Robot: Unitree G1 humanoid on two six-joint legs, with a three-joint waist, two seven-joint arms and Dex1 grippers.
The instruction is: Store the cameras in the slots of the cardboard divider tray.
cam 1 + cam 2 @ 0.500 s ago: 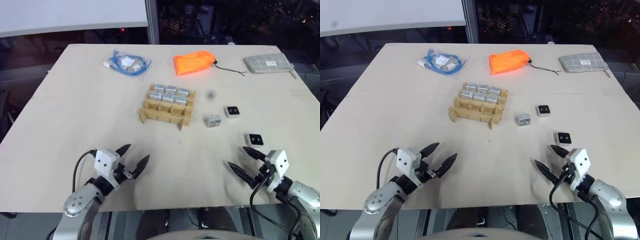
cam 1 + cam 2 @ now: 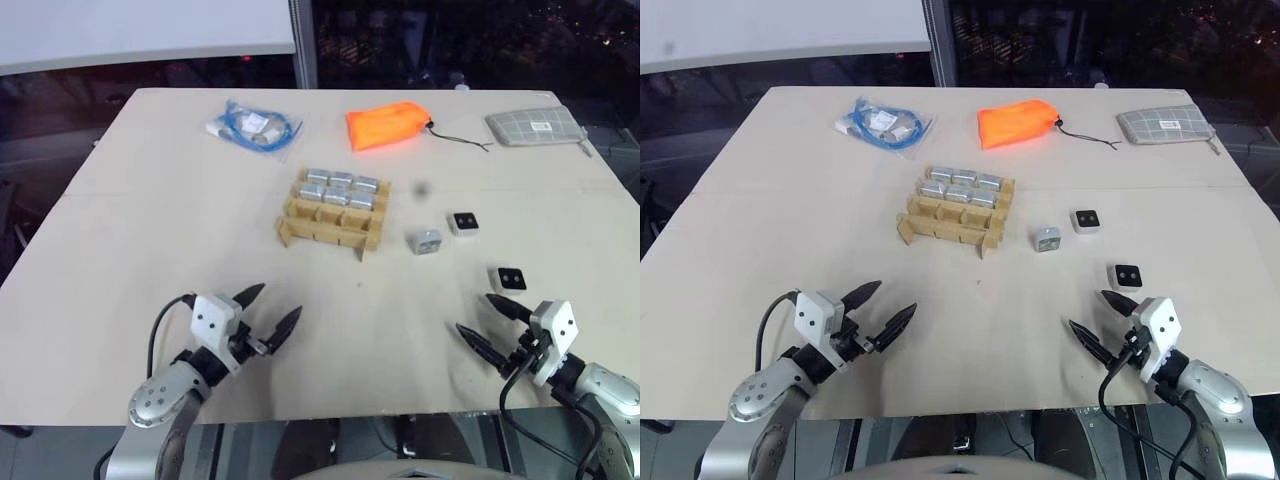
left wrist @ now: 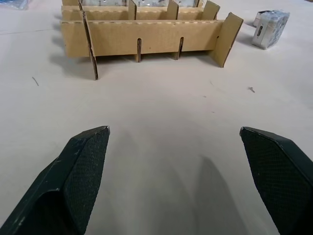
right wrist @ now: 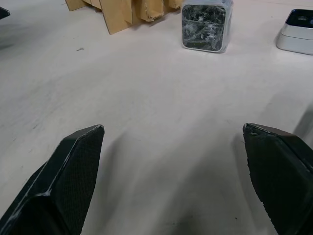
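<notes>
Nothing has shifted in the last half second: both black two-fingered claws, left gripper [image 2: 267, 312] and right gripper [image 2: 480, 322], stay spread wide and empty near the table's [image 2: 150, 220] front edge. Three small cameras [image 2: 425, 240] still lie loose right of the tan cardboard divider tray [image 2: 330, 225], so storing remains unfinished.

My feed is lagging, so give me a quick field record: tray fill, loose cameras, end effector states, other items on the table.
tray: cardboard divider tray, six cameras in the two far rows, near row of slots empty
loose cameras: three on the table to the tray's right: silver one, two lens-up
left end effector: open, empty
right end effector: open, empty, close to the nearest loose camera
other items: bagged blue cable, orange pouch, grey gridded pouch
</notes>
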